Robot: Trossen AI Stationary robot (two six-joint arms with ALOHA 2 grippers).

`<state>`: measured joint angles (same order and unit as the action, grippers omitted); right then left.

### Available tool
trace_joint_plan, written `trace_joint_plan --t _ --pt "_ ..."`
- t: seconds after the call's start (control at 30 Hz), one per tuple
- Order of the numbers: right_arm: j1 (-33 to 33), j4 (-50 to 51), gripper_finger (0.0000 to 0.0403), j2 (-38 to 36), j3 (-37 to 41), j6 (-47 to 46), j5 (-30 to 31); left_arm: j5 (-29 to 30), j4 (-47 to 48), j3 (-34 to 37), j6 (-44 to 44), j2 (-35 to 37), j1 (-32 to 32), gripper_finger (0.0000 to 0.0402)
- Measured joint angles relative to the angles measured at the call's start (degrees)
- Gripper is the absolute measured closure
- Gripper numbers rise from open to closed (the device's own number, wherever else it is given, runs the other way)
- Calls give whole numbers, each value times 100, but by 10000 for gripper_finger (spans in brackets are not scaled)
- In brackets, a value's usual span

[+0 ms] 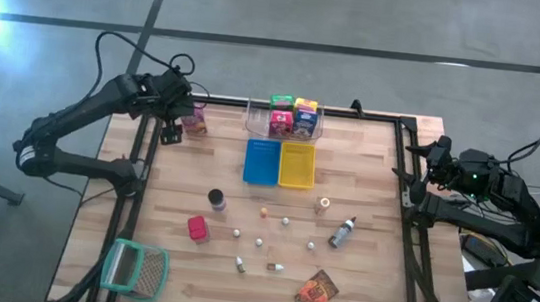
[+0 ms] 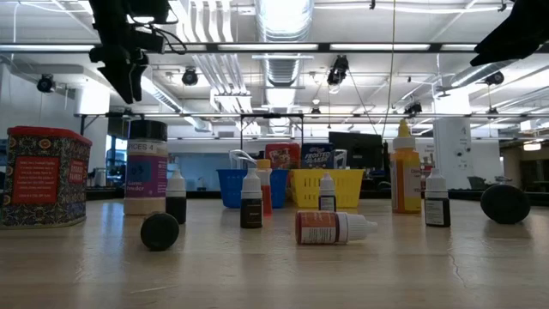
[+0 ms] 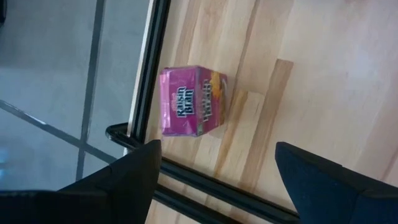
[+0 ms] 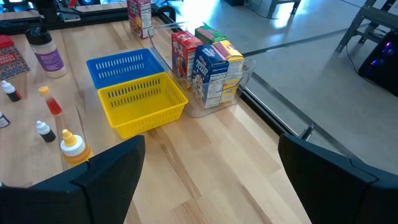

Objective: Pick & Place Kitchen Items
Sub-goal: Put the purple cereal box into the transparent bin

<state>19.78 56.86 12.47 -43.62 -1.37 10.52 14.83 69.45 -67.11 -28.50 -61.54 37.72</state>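
Left wrist view first: my left gripper (image 3: pixel 214 180) has its jaws spread wide with nothing between them, and it hangs over the pink Raisin Bran box (image 3: pixel 191 101), which lies on the wood just beside the black table rail (image 3: pixel 144 87). From above I see that gripper (image 1: pixel 174 111) at the table's far left corner, with the pink box (image 1: pixel 194 119) close by it.

My right gripper (image 4: pixel 208 177) is also wide and holds nothing. It sits at the table's right edge (image 1: pixel 428 163), up off the surface and well apart from the goods.

In front of it I see the yellow tray (image 4: pixel 142 103) and the blue tray (image 4: pixel 124 67) touching side by side, and behind them the clear tub (image 4: pixel 239 87) holding upright cereal boxes (image 4: pixel 208 71).

In the overhead picture the rest of the kitchen items lie scattered across the middle of the table: a dark jar (image 1: pixel 216 199), a red can (image 1: pixel 198 228), a small grey bottle (image 1: pixel 343 232), an orange packet (image 1: pixel 317 291) near the front edge, and tiny pale pieces (image 1: pixel 259 241) between them. The teal-rimmed mesh basket (image 1: pixel 135 268) sits at the near left corner.
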Motion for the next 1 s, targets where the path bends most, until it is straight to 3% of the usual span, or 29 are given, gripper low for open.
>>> trace_joint_plan --t 0.4,0.87,1.0 --pt "-1 0 39 0 0 0 2 -124 -153 0 -40 -191 248 85" --pt "1 0 39 -1 0 -2 2 -271 -404 -205 343 -1607 655 85" --pt "1 2 39 -2 0 -2 2 114 -360 -402 376 -1848 801 85"
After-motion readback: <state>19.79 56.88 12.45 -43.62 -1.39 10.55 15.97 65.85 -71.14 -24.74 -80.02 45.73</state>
